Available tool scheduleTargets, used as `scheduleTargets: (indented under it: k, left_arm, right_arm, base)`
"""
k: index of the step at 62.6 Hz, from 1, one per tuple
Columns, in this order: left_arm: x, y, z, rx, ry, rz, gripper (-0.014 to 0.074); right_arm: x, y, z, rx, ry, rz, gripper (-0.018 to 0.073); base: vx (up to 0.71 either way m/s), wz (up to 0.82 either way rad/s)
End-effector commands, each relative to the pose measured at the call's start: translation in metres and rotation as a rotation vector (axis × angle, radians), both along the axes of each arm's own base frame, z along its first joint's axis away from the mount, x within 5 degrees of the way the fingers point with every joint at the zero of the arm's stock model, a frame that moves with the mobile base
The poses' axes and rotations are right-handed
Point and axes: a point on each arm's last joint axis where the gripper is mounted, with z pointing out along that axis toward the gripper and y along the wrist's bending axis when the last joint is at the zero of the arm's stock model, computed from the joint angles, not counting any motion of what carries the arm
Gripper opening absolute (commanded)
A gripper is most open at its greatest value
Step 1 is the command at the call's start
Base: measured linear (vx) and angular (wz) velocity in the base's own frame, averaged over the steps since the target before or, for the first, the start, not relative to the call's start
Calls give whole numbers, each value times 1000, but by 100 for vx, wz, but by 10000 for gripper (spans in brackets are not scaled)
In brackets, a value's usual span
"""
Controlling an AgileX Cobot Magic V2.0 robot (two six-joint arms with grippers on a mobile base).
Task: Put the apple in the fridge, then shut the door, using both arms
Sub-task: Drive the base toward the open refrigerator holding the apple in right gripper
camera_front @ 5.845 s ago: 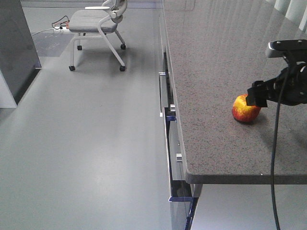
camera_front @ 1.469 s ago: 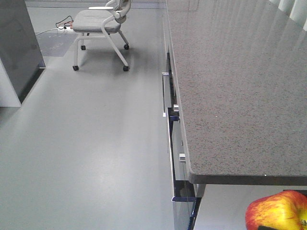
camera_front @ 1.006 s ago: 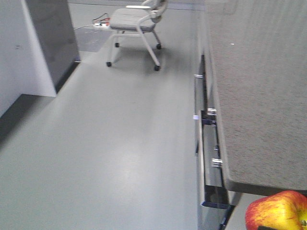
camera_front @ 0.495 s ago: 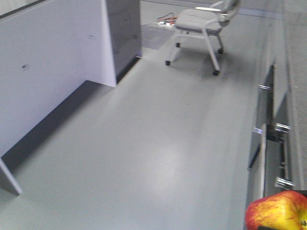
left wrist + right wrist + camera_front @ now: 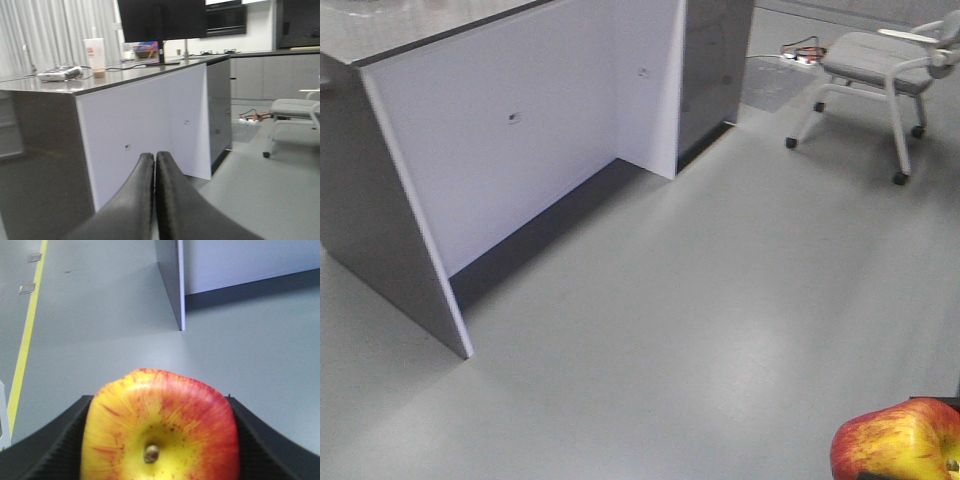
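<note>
The apple (image 5: 160,440), red with yellow streaks and its stem pit facing the camera, sits between the black ribbed fingers (image 5: 60,440) of my right gripper (image 5: 160,402), which is shut on it. In the front view the apple (image 5: 898,440) fills the bottom right corner, held above the grey floor. My left gripper (image 5: 154,159) is shut with its two fingertips pressed together and nothing between them, held in the air and facing a white-panelled desk. The fridge and its door are out of view.
A long desk (image 5: 520,130) with white side panels and dark grey ends stands at the left, carrying a monitor (image 5: 160,20) and a paper cup (image 5: 95,55). A grey wheeled chair (image 5: 880,70) stands at the back right. Grey floor (image 5: 700,320) lies between them.
The view has swung left: the speckled counter with its drawers has left the frame and the white-panelled desk has come in. The apple stays gripped in the bottom right corner.
</note>
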Motion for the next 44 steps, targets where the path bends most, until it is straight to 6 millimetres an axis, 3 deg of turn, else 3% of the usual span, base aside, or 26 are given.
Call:
scheduleTargets:
  k: [1,44]
  left_arm:
    - [-1,0,1,-19,-70,-9,-6]
    - [-1,0,1,-19,-70,-9,-6]
  right_arm:
    - [2,1,13,55,-65,-14,411]
    - [2,1,13,55,-65,-14,411]
  base:
    - [0,38]
    - [0,38]
